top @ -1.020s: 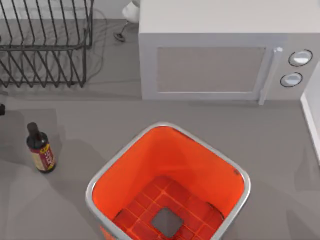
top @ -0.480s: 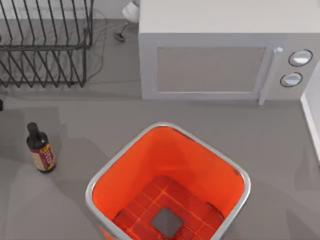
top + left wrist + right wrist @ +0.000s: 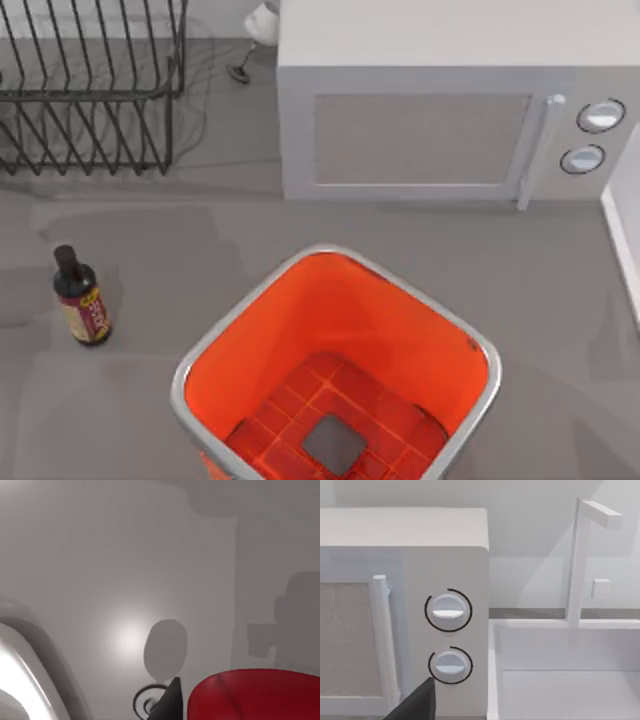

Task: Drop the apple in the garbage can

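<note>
Can (image 3: 340,370) open-topped, front centre of table, bottle (image 3: 82,300) to its left. Apple (image 3: 255,695) close against left finger (image 3: 167,705), probably clamped. Right claw state: cannot tell.

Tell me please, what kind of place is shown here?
Probably a kitchen counter: a white microwave stands at the back, a wire dish rack beside it, and a sink with a tap lies to the right.

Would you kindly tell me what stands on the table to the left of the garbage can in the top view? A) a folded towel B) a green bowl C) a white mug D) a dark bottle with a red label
D: a dark bottle with a red label stands upright left of the garbage can, apart from its silver rim.
</note>
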Controlling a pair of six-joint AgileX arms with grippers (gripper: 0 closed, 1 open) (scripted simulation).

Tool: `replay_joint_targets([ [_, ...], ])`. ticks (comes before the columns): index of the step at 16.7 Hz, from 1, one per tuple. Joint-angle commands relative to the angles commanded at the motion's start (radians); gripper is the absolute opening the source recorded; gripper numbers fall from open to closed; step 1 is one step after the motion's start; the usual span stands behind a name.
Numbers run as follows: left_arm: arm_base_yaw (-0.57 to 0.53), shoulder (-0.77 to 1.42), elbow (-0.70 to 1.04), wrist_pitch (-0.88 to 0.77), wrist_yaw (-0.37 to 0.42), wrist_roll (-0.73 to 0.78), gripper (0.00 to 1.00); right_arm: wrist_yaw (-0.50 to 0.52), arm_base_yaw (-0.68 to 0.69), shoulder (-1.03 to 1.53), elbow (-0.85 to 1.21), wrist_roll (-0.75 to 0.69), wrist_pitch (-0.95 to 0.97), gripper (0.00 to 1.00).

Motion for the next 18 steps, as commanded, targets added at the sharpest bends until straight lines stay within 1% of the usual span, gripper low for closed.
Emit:
replay_joint_targets([
  [3,-0.002,-0.032,0.074,-0.084,-0.001,-0.001,0.0,0.0,0.0,0.0,0.0,0.0,0.0,1.0],
  [8,0.0,-0.033,0.078,-0.089,-0.001,0.001,0.0,0.0,0.0,0.0,0.0,0.0,0.0,1.0],
  [10,-0.031,-0.034,0.079,-0.091,-0.005,0.011,0.0,0.0,0.0,0.0,0.0,0.0,0.0,1.0],
  [12,-0.103,-0.04,0.077,-0.096,-0.012,0.036,0.0,0.0,0.0,0.0,0.0,0.0,0.0,1.0],
  [14,-0.217,-0.05,0.067,-0.102,-0.023,0.073,0.0,0.0,0.0,0.0,0.0,0.0,0.0,1.0],
  [16,-0.366,-0.061,0.052,-0.11,-0.036,0.12,0.0,0.0,0.0,0.0,0.0,0.0,0.0,1.0],
  [18,-0.544,-0.074,0.03,-0.121,-0.05,0.174,0.0,0.0,0.0,0.0,0.0,0.0,0.0,1.0],
])
